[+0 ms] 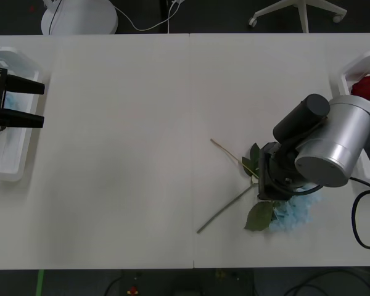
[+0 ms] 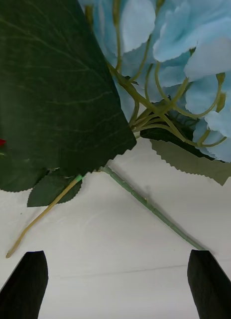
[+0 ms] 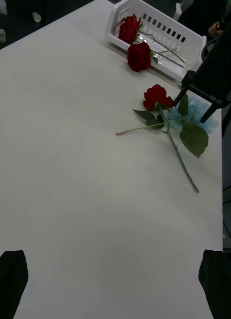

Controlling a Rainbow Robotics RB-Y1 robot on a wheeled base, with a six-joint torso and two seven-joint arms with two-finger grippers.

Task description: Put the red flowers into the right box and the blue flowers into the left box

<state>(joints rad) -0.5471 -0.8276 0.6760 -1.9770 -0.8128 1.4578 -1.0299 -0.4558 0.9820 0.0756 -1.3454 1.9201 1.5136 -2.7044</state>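
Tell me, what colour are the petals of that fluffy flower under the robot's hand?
Pale blue. The fluffy flower shows best in the right wrist view, with a dark green leaf beside it.

left tray, white plastic (image 1: 15, 166): table's far left edge
right tray, white slotted plastic (image 1: 351, 71): far right, two red roses (image 3: 129, 29) inside
pale-blue hydrangea head (image 1: 294, 213): table, right of centre, beside third rose (image 3: 156, 96)

White table (image 1: 142, 154), matte, with a seam running front to back near centre. Dark floor (image 1: 222, 15) beyond far edge. White round base (image 1: 79, 17) with cable, and white chair legs on castors (image 1: 299, 12), stand there.
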